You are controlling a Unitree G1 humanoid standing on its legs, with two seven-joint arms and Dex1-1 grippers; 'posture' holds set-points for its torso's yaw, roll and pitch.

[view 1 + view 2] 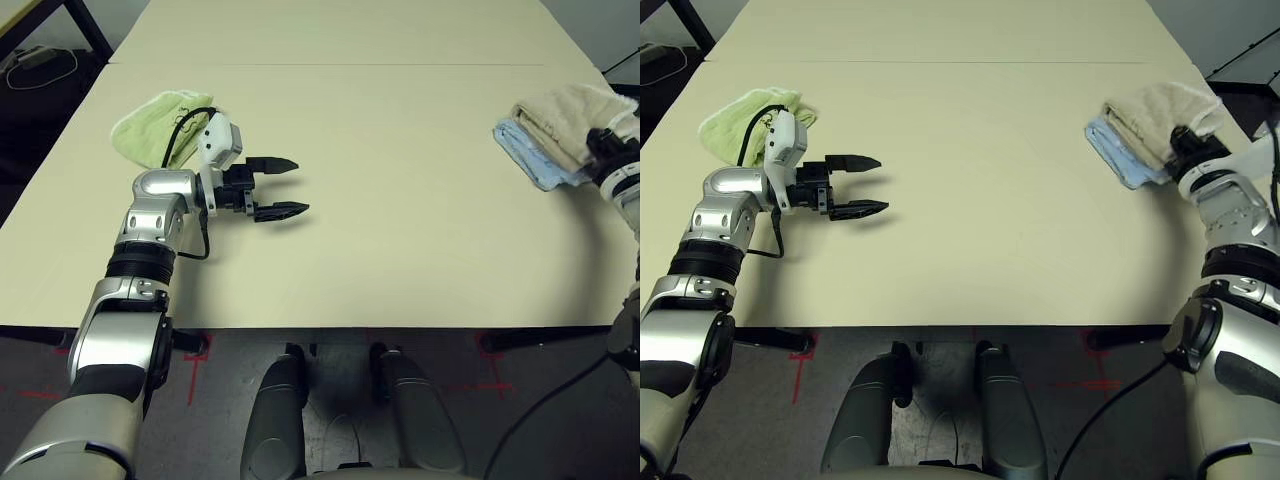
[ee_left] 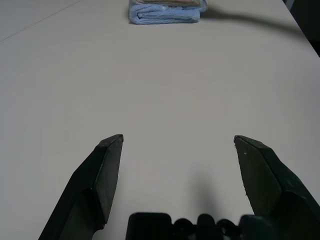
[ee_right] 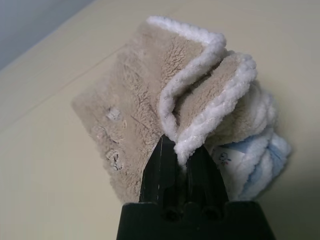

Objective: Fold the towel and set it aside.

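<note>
Folded towel (image 3: pixel 150 95) pinched at the counter's (image 1: pixel 380 200) far right, resting on the blue towel (image 1: pixel 1118 152)

We hold it in the right gripper (image 3: pixel 182 150), jaws nipping one edge; released carelessly, we fear layers spring open or slide off; left gripper (image 1: pixel 283 187) gapes wide, idle

The beige terry towel with white stitched edging (image 3: pixel 145 95) is folded into a thick bundle — its plush layers curl over one another, the white-trimmed edges bunched on one side. It rests on a folded light blue towel (image 1: pixel 535 160) near the cream table's (image 1: pixel 400 200) right edge — far side.
</note>
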